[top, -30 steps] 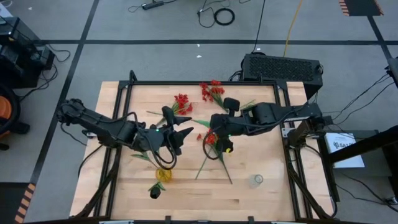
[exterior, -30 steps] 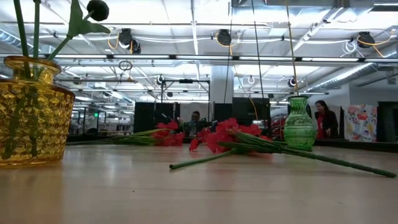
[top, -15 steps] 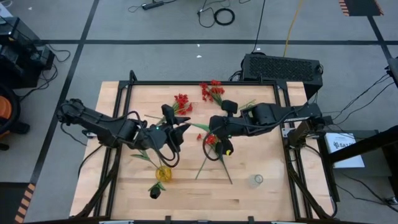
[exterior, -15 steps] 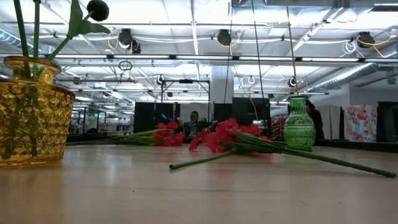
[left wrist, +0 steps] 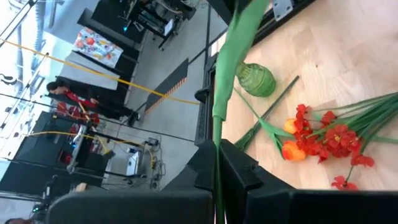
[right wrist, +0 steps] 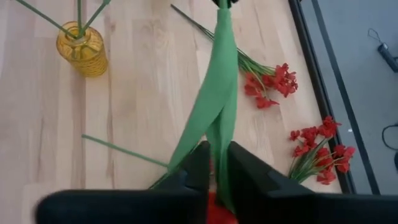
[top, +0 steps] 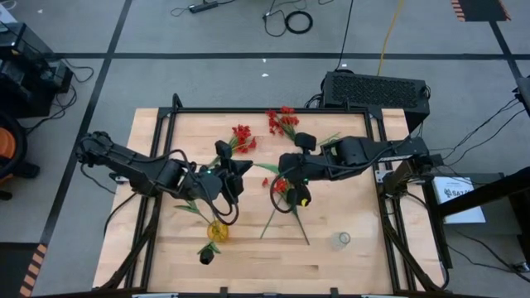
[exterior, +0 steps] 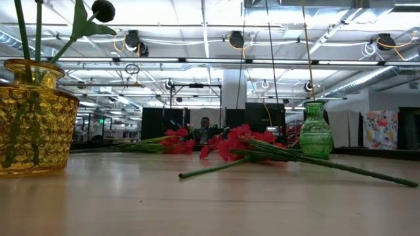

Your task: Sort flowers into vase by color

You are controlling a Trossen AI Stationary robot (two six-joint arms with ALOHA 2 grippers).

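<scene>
wooden table [top: 348, 207], left hand [top: 238, 170] now pinched on flower stem [left wrist: 225, 93], right hand [top: 283, 161] now letting go of it

Grey carpet floor [top: 207, 41] crossed by dark tape lines; cables [top: 290, 18] lie there; bright ceiling lights [exterior: 197, 29] overhead.

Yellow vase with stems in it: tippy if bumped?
Probably stable: the yellow vase looks squat, wide-bodied, thick glass, likely heavy for its size. Some tip risk: its stems stand tall and the black bloom leans past the rim. On the smooth wooden table it may slide before toppling.
</scene>
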